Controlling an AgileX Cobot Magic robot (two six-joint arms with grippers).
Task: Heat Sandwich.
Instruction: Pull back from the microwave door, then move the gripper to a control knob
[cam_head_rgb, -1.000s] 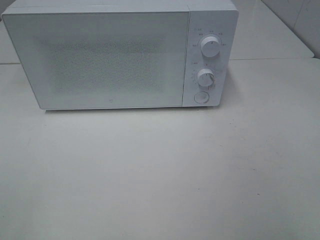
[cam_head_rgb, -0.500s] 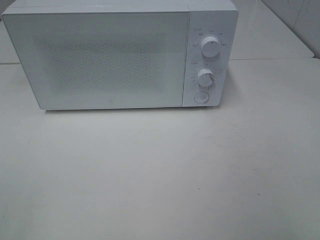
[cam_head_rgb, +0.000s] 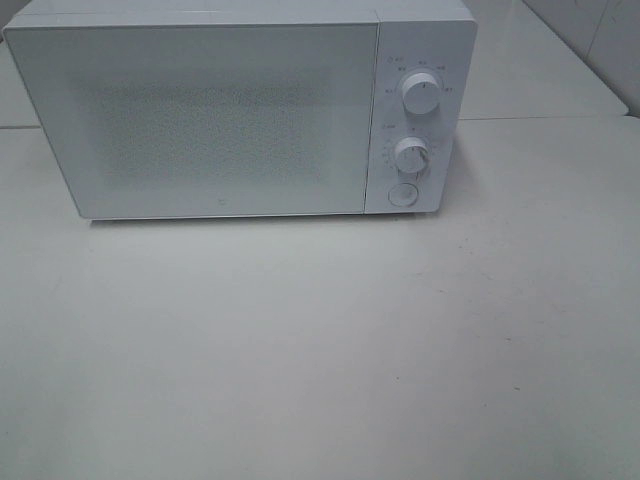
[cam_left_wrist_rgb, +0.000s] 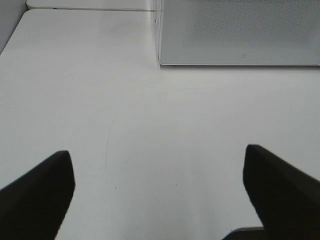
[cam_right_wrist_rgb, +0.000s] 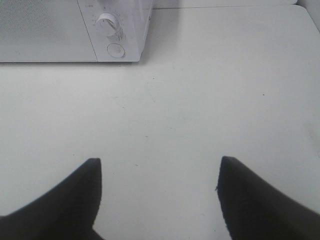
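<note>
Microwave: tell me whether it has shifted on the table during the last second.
No. The microwave sits where it was: its right side meets the table seam at the same spot, and its door is shut as before.

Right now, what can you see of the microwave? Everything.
The microwave is a white, boxy unit that looks like plastic. Its frosted, dotted door is shut, and nothing inside shows through. On the right side in the exterior view, a control panel carries the upper knob, the lower knob and a round button beneath them. It stands upright at the back of the white table, with nothing else touching it.
</note>
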